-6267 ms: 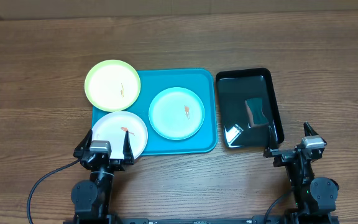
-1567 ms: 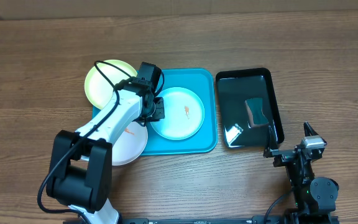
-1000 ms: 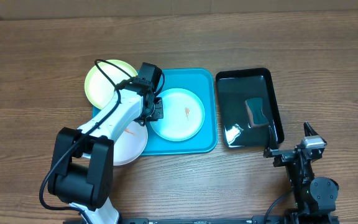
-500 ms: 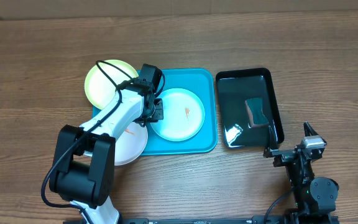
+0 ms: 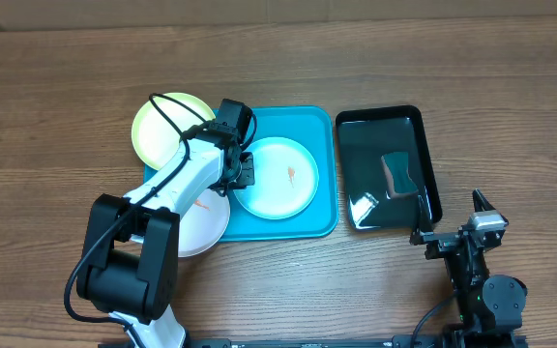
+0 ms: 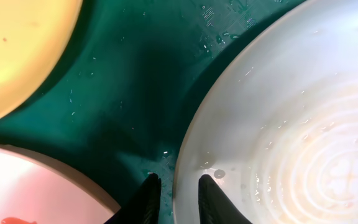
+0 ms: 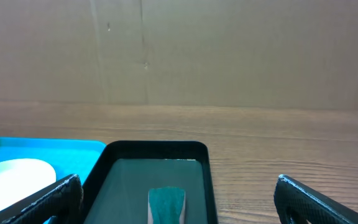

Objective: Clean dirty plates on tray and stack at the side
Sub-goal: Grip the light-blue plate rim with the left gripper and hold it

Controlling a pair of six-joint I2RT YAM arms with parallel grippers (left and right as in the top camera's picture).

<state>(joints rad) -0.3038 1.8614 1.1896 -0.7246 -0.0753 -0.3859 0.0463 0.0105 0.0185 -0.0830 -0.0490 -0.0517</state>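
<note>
Where the counter [image 5: 511,77] shows, it is brown wood grain, and a plain cardboard wall stands behind its far edge. The tray [image 5: 312,121] lies mid-counter. The black tray [image 5: 366,145], holding a sponge [image 5: 399,174], is just beside it toward the right edge.

The blue plate [image 5: 274,188] lies flat in the tray, wet with droplets, with a small orange smear near its middle. The green plate [image 5: 158,135] overlaps the tray's far-left corner. The white plate [image 5: 209,224], smeared too, overhangs the near-left corner.

My left claw [image 6: 176,198] is nearly closed, straddling the blue plate's left rim with one finger inside and one outside. My right claw [image 5: 449,218] is spread wide and holds nothing, near the counter's near edge.

Six seconds ago my left arm was parked at the near edge; over the last half second nothing has moved.
</note>
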